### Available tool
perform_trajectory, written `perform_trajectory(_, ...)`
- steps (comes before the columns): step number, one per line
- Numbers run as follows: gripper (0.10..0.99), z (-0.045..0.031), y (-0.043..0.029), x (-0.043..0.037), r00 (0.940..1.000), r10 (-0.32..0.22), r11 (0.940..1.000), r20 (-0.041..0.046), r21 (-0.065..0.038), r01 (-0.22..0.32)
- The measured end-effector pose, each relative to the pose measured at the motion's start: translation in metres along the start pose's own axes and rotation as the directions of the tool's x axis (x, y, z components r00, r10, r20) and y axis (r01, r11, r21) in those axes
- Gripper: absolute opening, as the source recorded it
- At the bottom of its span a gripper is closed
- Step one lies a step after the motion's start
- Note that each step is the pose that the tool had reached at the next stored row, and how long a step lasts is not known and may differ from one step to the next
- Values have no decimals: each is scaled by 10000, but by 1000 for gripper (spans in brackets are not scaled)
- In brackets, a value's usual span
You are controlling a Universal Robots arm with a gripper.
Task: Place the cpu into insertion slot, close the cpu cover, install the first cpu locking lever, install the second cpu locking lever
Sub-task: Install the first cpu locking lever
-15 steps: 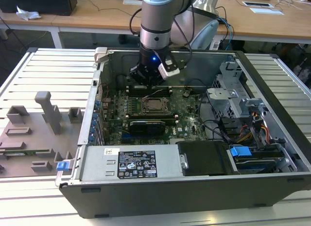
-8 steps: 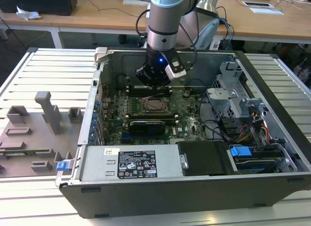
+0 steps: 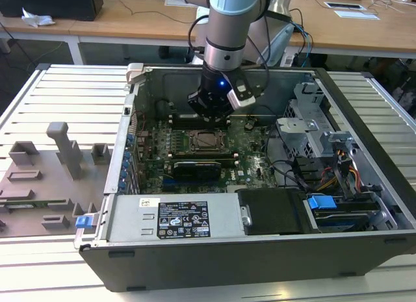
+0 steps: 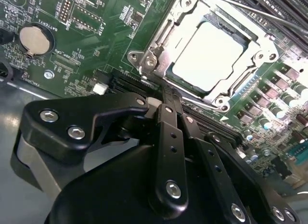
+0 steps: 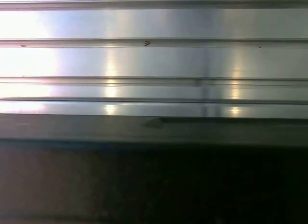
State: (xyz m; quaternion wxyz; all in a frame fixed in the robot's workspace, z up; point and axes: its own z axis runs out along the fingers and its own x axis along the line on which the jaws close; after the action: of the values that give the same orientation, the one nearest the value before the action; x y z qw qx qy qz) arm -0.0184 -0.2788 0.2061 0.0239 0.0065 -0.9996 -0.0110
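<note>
The cpu [image 4: 207, 55], a flat square chip with a bright silver top, lies in the insertion slot [image 3: 207, 141] on the green board. The cpu cover [image 4: 159, 43], a silver frame, lies flat around it, and the chip shows through its opening. A thin metal lever rod [image 4: 269, 17] runs along one side of the socket. My gripper [image 4: 164, 99] is shut with nothing between its black fingers. Its tip sits right at the socket's edge. In the exterior view the gripper [image 3: 211, 113] hangs just behind the socket inside the open computer case.
A long black card [image 3: 195, 167] lies in front of the socket, and the power supply [image 3: 175, 217] lies nearer still. Drive bays and cables [image 3: 338, 165] fill the exterior view's right. A grey fixture plate [image 3: 52, 172] lies outside the case. A coin battery [image 4: 36, 38] sits on the board.
</note>
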Motion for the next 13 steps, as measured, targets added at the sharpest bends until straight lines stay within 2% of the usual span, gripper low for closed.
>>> perform_trajectory(7,106,24,-30,-20,10000,-1,10000,0,-2,1)
perform_trajectory(13,106,54,-20,-41,10000,2,10000,-3,3,-2)
